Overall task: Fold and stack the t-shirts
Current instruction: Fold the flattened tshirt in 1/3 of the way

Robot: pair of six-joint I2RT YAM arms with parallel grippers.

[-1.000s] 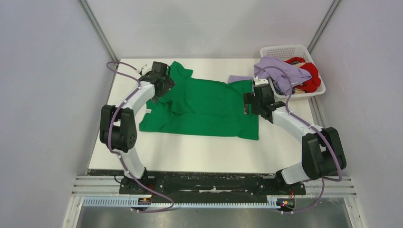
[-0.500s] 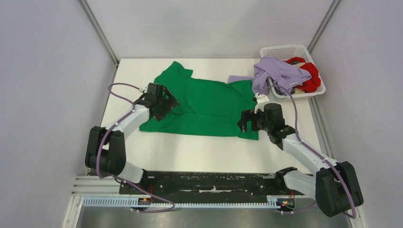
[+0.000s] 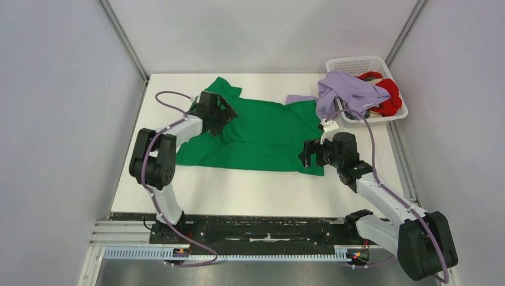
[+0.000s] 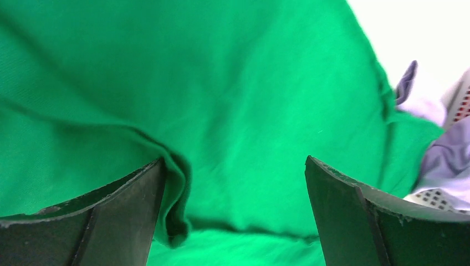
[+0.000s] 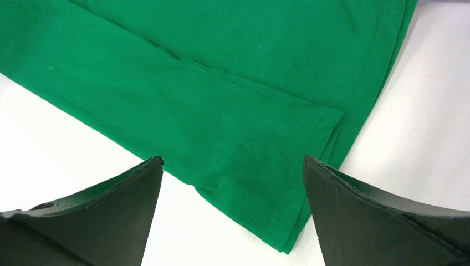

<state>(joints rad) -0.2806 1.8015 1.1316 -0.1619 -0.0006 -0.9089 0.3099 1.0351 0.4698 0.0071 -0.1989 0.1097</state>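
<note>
The green t-shirt (image 3: 262, 134) is spread flat on the table (image 3: 256, 193), while the lavender t-shirt (image 3: 345, 90) is draped over the rim of the basket (image 3: 356, 62) at the far right, with the red t-shirt (image 3: 391, 95) inside it. The left arm is folded sharply at the elbow, and the left gripper (image 3: 221, 113) is held wide and empty over a fold at the shirt's left side. The right arm is folded back sharply at the elbow, with the right gripper (image 3: 308, 156) held wide and empty at the near right hem corner.

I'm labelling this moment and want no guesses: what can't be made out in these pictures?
Red t-shirt: top view, partly hidden by the lavender t-shirt in the basket.
Green t-shirt: both wrist views cut it off at their edges; the left claw covers part of it from above.
</note>
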